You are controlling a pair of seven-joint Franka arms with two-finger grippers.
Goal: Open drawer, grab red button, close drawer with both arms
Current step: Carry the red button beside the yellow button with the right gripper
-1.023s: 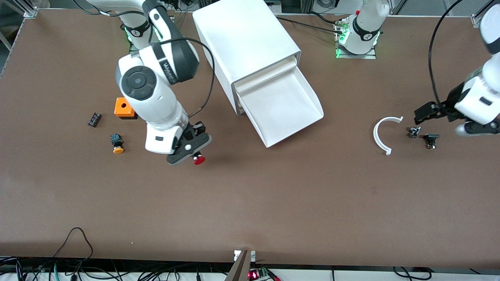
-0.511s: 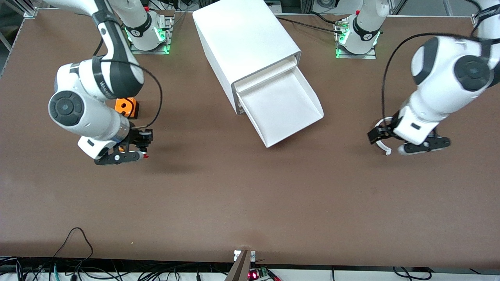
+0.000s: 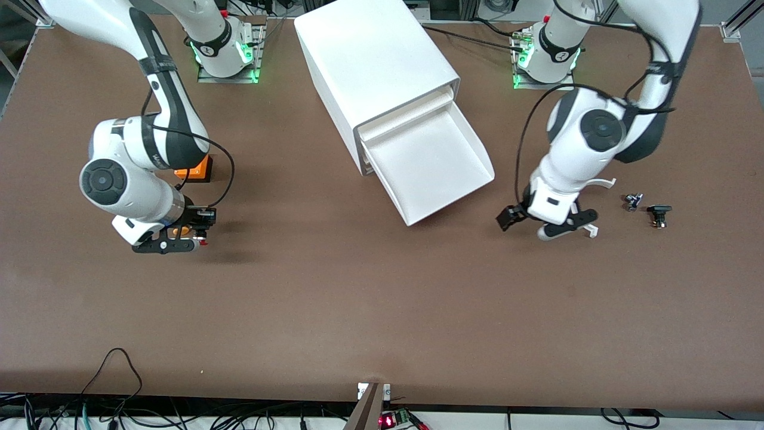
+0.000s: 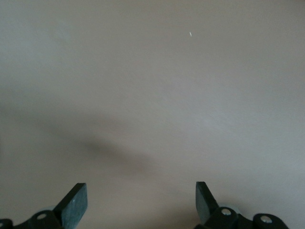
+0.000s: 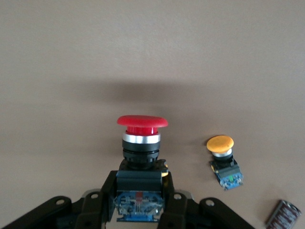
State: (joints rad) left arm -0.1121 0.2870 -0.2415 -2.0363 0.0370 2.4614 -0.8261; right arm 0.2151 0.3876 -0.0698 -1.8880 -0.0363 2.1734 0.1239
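The drawer (image 3: pixel 439 170) is pulled out of the white cabinet (image 3: pixel 370 54), and what shows of its inside is bare. My right gripper (image 3: pixel 190 237) is shut on the red button's black body, above the table by the orange-capped button (image 3: pixel 177 230). In the right wrist view the red button (image 5: pixel 142 122) sticks out past the gripper (image 5: pixel 141 191), with the orange-capped button (image 5: pixel 221 144) lying beside it. Only a red speck of the red button (image 3: pixel 203 242) shows in the front view. My left gripper (image 3: pixel 506 218) is open and empty over bare table by the drawer's front corner, its fingers (image 4: pixel 75 204) wide apart.
The orange cube (image 3: pixel 202 169) is half hidden by the right arm. A white C-shaped ring (image 3: pixel 604 182) and two small dark parts (image 3: pixel 632 202) (image 3: pixel 658 214) lie toward the left arm's end. A small dark block (image 5: pixel 281 213) lies near the orange-capped button.
My right arm has swung away from the drawer with the red button, to above the orange-capped button. My left arm has come in from the table's end toward the drawer's front.
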